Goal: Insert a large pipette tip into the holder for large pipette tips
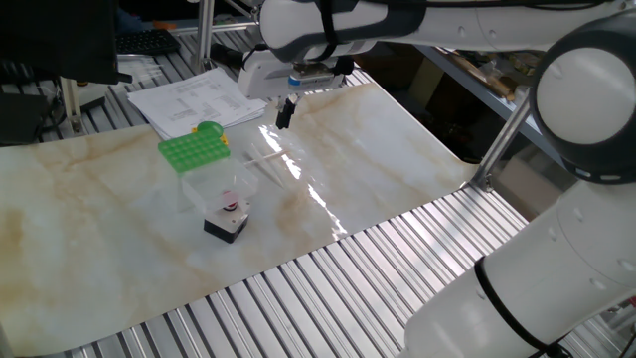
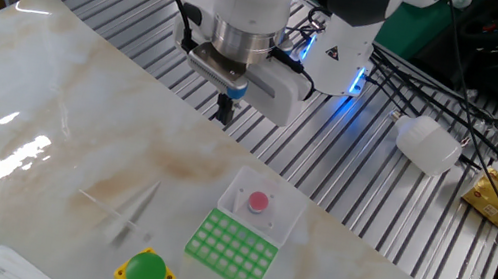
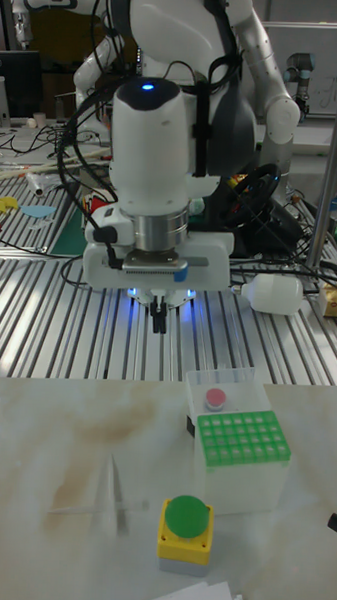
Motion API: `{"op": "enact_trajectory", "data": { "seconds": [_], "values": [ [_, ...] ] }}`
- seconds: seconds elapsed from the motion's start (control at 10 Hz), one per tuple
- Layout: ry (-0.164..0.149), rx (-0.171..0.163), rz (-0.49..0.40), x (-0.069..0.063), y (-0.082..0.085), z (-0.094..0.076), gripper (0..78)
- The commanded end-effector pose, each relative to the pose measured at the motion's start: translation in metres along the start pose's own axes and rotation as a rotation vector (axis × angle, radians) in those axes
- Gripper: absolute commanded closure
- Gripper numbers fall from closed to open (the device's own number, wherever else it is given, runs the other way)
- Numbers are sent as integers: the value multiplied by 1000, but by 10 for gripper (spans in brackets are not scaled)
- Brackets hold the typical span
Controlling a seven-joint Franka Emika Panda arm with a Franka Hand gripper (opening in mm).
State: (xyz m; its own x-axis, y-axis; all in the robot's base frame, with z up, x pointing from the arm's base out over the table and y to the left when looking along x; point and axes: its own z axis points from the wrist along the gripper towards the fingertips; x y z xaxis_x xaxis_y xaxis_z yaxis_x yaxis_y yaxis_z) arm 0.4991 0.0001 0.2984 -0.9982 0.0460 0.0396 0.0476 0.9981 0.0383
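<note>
1. The end effector [image 3: 160,320] is hanging above the surface [image 2: 52,107] in the upper middle of the frame, fingers nearly together, gripping nothing.
2. The pipette tip [image 2: 138,206] is lying flat at lower left, near the green rack [image 2: 232,249] but apart from it.
3. Nothing is inserted yet; picking up and placing are both waiting.

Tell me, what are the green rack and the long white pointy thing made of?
The green rack looks like moulded plastic: one even bright colour, with neat round holes. The pipette tip is probably thin plastic: milky and see-through, hard to spot against the table.
</note>
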Motion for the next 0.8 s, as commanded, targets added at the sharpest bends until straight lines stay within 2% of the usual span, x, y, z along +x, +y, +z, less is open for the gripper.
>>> {"op": "enact_trajectory", "data": {
  "seconds": [0.1,0.2,0.4,0.8],
  "values": [
    [73,-91,125,0,0,0,776],
    [86,-92,121,-1,0,-1,776],
    [89,-92,122,-4,0,-1,776],
    [95,-91,118,-19,1,-4,776]
  ]
}}
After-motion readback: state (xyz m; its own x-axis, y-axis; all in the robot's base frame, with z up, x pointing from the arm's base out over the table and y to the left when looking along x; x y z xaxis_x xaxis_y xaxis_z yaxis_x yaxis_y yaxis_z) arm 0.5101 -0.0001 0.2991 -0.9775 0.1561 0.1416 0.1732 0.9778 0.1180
